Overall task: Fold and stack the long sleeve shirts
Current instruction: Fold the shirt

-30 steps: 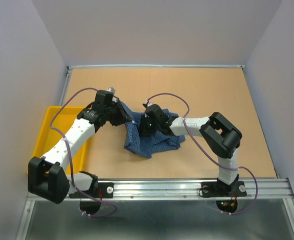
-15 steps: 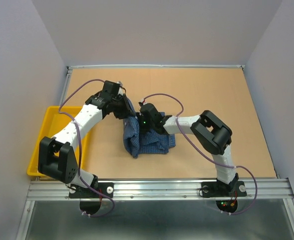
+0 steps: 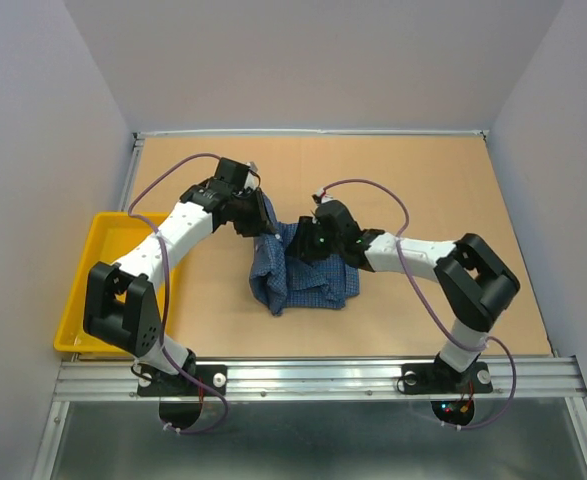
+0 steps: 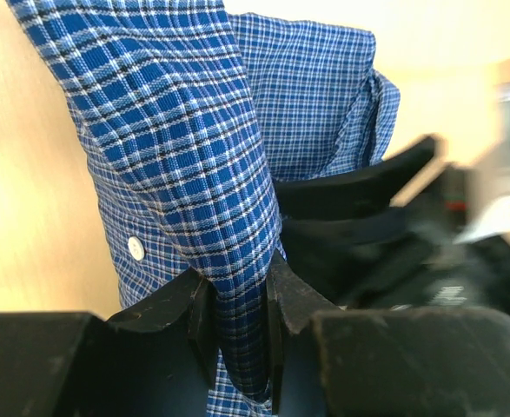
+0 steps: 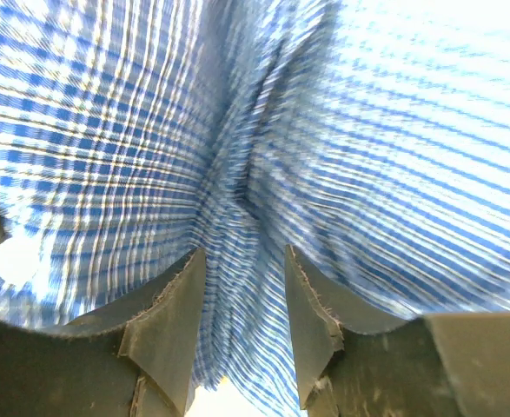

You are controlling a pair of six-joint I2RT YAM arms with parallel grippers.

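- Top external view: the shirt (image 3: 308, 285) lies bunched in a loose heap near the middle of the bench (image 3: 423, 180). Its upper edge is lifted by the left hand (image 3: 266, 225) alone. A yellow tray (image 3: 78, 300) sits at the left edge, well apart from the cloth.
- Left wrist view: the left hand (image 4: 237, 295) is closed on a doubled band of checked fabric beside a white button (image 4: 135, 248). The cloth drapes limply above the fingers, so it is judged light, soft and without stiffness.
- Right wrist view: the jaws of the right hand (image 5: 241, 261) are parted, with a ridge of fabric running between them. That ridge is not clamped.
- Handling: the woven cotton is judged non-fragile and not very slippery, but it is expected to sag and crease wherever it is unsupported.
- Grasp points: hold is best taken at stitched, doubled edges such as the collar, the shoulder seams, the cuffs or the hem. Single layers are to be avoided, since they are likely to slip or drag neighbouring folds.
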